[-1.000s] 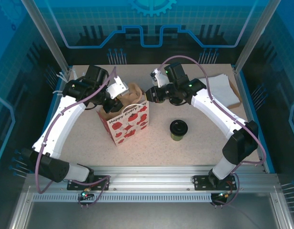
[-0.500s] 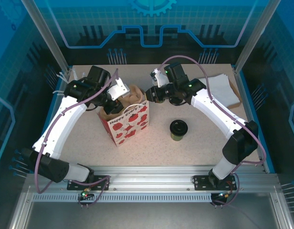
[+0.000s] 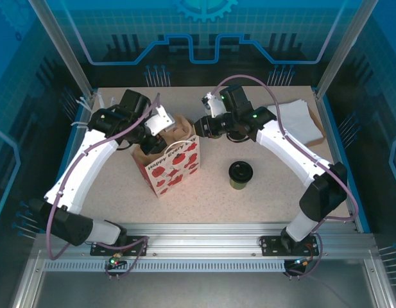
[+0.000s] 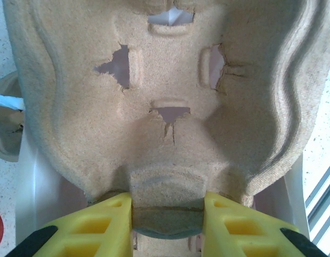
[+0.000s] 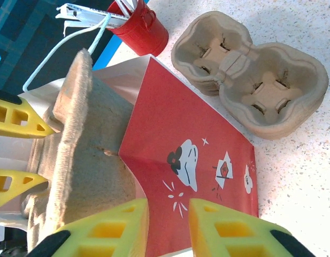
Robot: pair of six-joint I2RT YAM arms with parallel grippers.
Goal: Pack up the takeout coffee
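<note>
While my left gripper [image 4: 167, 204] clamps the cup carrier [image 4: 170, 80] inside the bag [image 3: 175, 163], my right gripper [image 5: 166, 214], jaws slightly apart, steadies its rim

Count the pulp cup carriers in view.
2: one carrier held by the left gripper inside the paper bag; another carrier on the table beside it, perhaps topping a stack hiding more.

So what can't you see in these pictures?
Inside the paper bag: top view, the cup carrier covers its mouth.
Inside the takeout coffee: top view, its black lid hides it.
Red bucket contents: right wrist view, cut off by the top edge.
</note>
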